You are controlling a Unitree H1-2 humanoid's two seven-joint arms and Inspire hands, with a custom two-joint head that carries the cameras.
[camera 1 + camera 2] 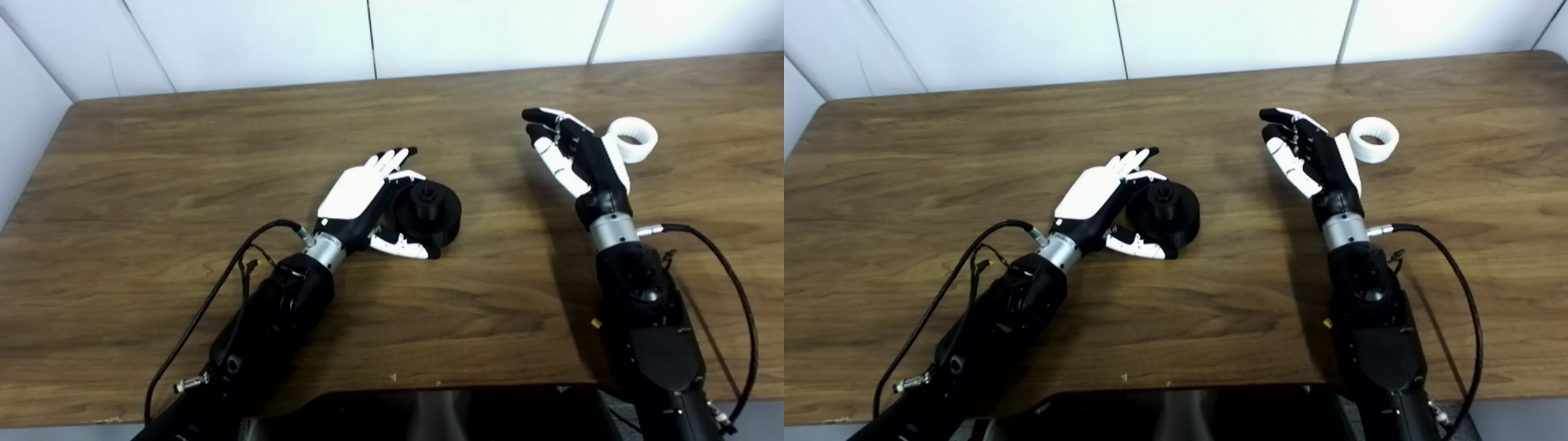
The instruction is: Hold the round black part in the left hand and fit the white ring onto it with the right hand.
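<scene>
Left hand (1099, 199): lying low at mid-table, white back uppermost, fingers reaching over the far side and thumb curling along the near side of the round black plastic part (1167, 214); cupping it loosely, not yet lifting it, contact at the thumb tip looking likely but not certain. Round black plastic part: sitting flat on the brown wood-grain table (1176, 318), short central hub pointing up, no ring on it. Right hand (1314, 156): hanging above the table well to the right of the black part, palm turned toward the left, fingers spread and slightly bent, gripping nothing. White ribbed plastic ring (1374, 139): lying on the table just beyond and to the right of the right hand, partly hidden behind that hand in the left eye view, clear of it in the right eye view; seemingly not being touched. Black cables (1451, 288) trailing from both wrists across the wood. White panelled wall (1213, 30) standing behind the far table edge. Progress, judging from this layout: early stage, only the left-hand approach under way; remaining to do: closing and raising the black part, picking up the white ring, bringing the two together, seating the ring over the part.
</scene>
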